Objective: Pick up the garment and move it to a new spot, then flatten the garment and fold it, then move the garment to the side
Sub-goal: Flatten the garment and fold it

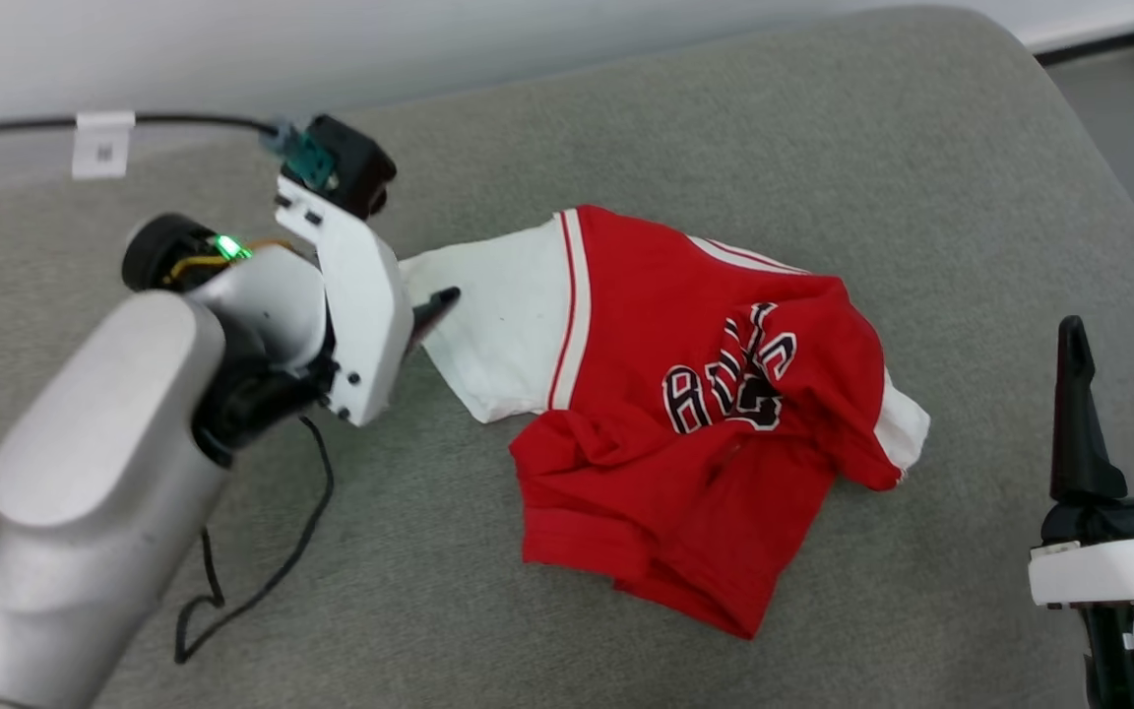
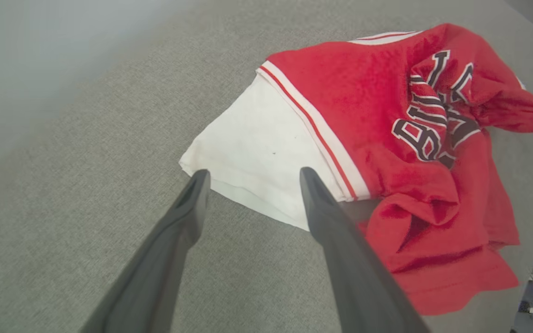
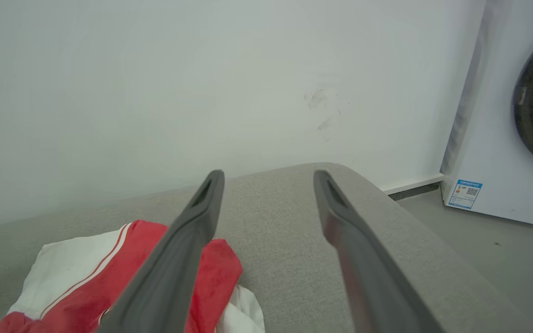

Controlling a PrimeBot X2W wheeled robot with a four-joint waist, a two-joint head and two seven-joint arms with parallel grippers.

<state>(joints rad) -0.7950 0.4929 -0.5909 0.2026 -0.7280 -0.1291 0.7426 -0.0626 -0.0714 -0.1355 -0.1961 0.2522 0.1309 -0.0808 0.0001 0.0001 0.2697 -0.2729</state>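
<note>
Looking down through the head camera, I see the garment (image 1: 695,433) lying crumpled near the middle of the grey padded surface (image 1: 823,148). Its red body is bunched and folded over itself, and one white sleeve (image 1: 498,325) is spread flat toward my left side. The black, white-outlined lettering (image 1: 724,379) is creased and only partly readable.

My left pincer (image 1: 441,297) reaches in at the outer edge of that sleeve. From the left wrist camera its two fingers stand wide apart with nothing between them, tips over the sleeve's near edge. Whether they touch the cloth I cannot tell.

My right pincer (image 1: 1116,330) sits at the lower right, well apart from the garment, its fingers pointing up, spread wide and empty. Through the right wrist camera I see the shirt's red and white past the base of one finger. Beyond the rounded end of the padding are a white wall (image 3: 155,92) and a white appliance (image 3: 488,138) with a dark round door.

A thin black cable (image 1: 262,581) loops on the padding beneath my left arm.
</note>
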